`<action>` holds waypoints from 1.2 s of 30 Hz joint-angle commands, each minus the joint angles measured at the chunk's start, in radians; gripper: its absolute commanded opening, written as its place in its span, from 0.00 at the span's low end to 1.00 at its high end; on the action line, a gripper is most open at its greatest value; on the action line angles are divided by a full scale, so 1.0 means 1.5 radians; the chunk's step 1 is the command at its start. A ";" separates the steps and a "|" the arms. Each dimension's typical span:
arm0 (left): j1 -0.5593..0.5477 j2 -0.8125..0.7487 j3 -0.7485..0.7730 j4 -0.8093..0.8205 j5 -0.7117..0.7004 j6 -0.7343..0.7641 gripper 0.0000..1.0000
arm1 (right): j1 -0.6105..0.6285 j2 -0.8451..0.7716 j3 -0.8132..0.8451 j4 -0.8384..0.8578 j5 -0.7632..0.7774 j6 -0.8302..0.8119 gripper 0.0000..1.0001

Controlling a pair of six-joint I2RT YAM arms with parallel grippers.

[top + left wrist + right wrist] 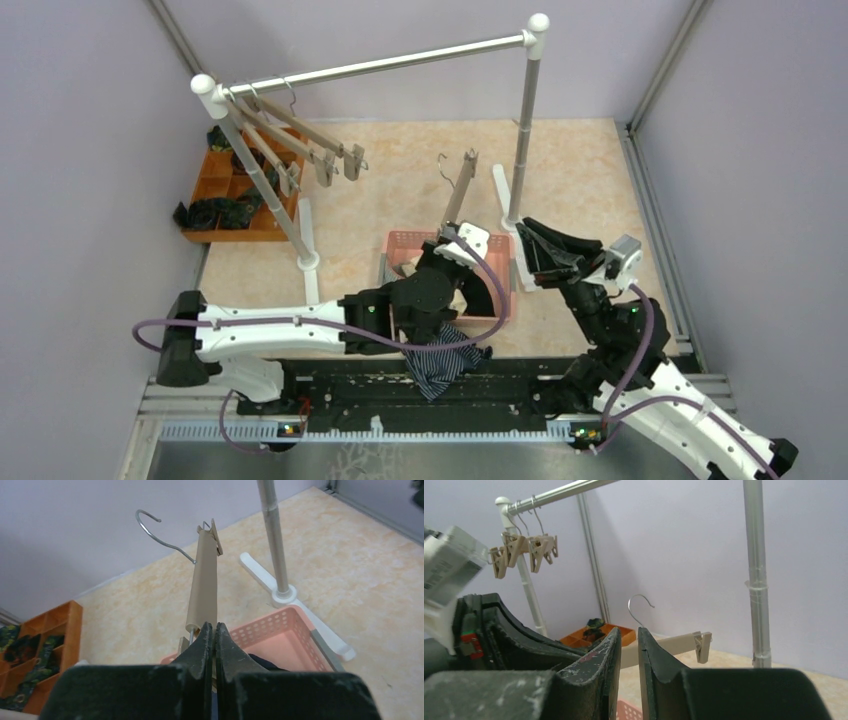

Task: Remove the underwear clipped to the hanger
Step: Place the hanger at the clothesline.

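Noted left gripper [214, 628] clamped tight on the lower end of the hanger [204, 580], held upright over the pink basket [280, 625] at frame centre. Saw right gripper [629, 635] barely parted, gripping nothing. Found striped underwear [440, 362] draped at lower centre of the top view.

Open tabletop [400, 170] behind pink basket [410, 237], rack upright [525, 130] (white foot [503, 200] too) just right of hanger [460, 192]

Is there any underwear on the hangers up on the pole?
No, the hangers on the rail hang bare, with no cloth clipped to them.
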State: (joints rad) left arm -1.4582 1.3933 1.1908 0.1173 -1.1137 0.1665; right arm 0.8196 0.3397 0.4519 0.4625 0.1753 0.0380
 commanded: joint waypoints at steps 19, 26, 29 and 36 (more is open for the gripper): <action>-0.039 0.288 0.203 1.114 -0.061 1.140 0.00 | -0.005 -0.089 -0.005 -0.012 0.034 0.001 0.21; -0.036 0.218 0.191 1.037 -0.050 1.086 0.00 | -0.005 -0.064 0.005 -0.007 0.020 0.003 0.21; -0.036 0.209 0.203 1.020 -0.037 1.088 0.00 | -0.005 -0.054 0.007 -0.002 0.014 0.004 0.21; -0.016 0.183 0.245 0.946 -0.019 1.053 0.00 | -0.005 -0.048 0.013 -0.004 -0.004 0.007 0.20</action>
State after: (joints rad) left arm -1.5055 1.7161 1.5139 1.5238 -1.1854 1.8069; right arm 0.8196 0.2626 0.4450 0.4259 0.2035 0.0380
